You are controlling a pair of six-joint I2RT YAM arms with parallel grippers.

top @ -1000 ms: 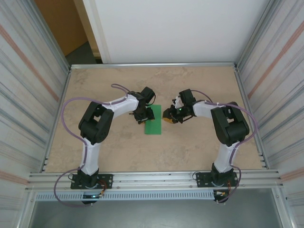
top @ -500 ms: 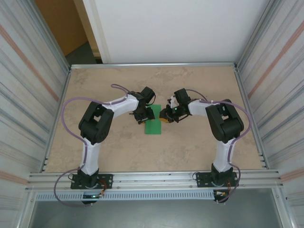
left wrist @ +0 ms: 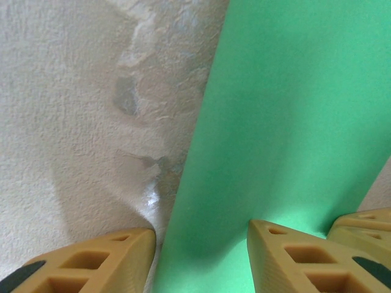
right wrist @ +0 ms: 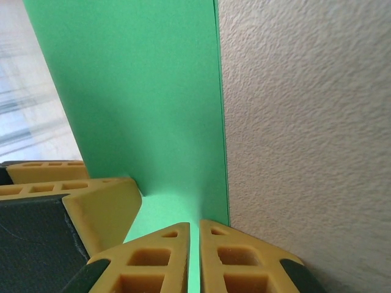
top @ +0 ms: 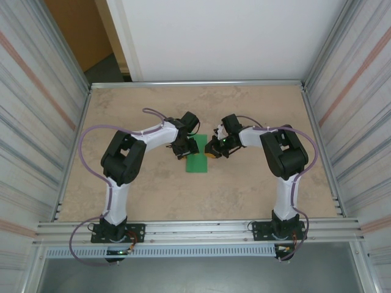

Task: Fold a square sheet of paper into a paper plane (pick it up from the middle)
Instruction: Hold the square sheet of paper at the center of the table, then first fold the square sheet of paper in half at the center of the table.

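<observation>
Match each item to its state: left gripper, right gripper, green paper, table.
Items:
1. left gripper
2. right gripper
3. green paper
4. table

States:
A. fingers nearly together at the paper's edge
B. beige, mottled surface
C. narrow strip lying flat between the two arms
D. fingers apart, one on the paper, one on bare table

Pairs: 1-D, 2-A, 3-C, 4-B

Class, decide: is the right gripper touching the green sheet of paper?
Touching. In the right wrist view the right gripper rests its fingertips on the green sheet.
</observation>
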